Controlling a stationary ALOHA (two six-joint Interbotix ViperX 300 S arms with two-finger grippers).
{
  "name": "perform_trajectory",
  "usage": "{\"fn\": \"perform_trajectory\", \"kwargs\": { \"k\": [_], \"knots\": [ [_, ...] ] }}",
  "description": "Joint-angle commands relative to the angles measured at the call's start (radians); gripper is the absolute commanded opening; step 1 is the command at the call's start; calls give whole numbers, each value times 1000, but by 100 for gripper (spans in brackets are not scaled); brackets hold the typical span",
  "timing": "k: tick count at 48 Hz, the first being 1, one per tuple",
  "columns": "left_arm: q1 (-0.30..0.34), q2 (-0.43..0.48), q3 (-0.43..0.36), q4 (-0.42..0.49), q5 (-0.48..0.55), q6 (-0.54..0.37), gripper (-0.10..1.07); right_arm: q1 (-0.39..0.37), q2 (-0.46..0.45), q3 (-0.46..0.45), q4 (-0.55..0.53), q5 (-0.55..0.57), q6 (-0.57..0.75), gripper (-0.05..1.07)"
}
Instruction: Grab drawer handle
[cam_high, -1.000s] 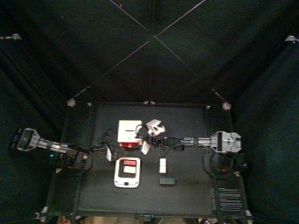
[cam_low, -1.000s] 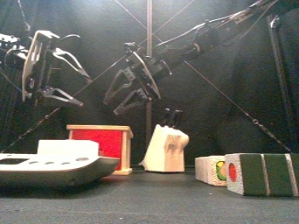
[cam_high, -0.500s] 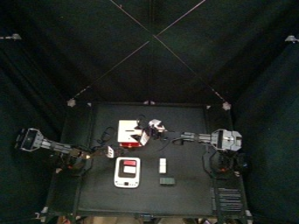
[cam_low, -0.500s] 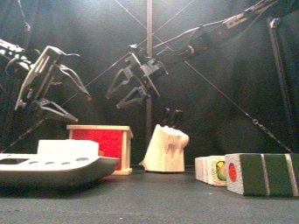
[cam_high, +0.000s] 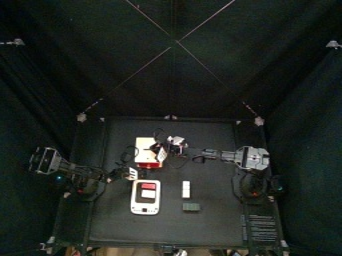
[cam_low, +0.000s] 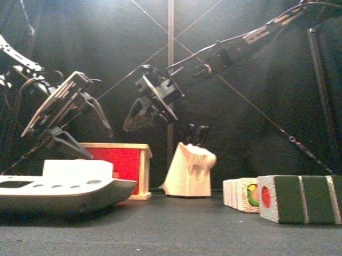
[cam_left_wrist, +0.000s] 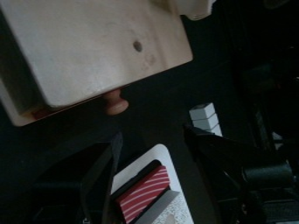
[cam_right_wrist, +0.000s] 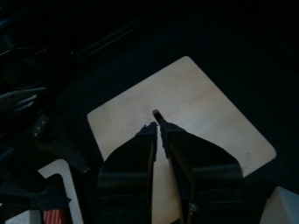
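I see the right gripper (cam_right_wrist: 160, 131), splayed a second ago, now nearly clenched above the drawer (cam_high: 147, 152), while the left gripper (cam_low: 70, 105) stays splayed at nine o'clock.

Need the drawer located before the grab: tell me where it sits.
In the top view the drawer stands left of the table's middle, beside the knife block, with the white scale nearer the front.
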Motion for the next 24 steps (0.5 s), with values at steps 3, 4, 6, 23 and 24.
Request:
{"fn": "perform_trajectory", "kwargs": {
  "k": [3,4,6,23,24],
  "knots": [
    [20,28,-25,-44,-9,3,92,-18,-17,-18,-2,17,2,45],
    [23,31,-26,-51,-11,3,92,-20,-14,-20,-2,20,2,43],
    [28,37,-29,-64,-17,3,92,-23,-8,-23,0,21,2,42],
    [78,66,-58,-104,-18,3,92,-34,31,-43,3,21,3,39],
    [80,67,-58,-104,-17,3,92,-37,34,-46,3,23,3,39]
  ]
}}
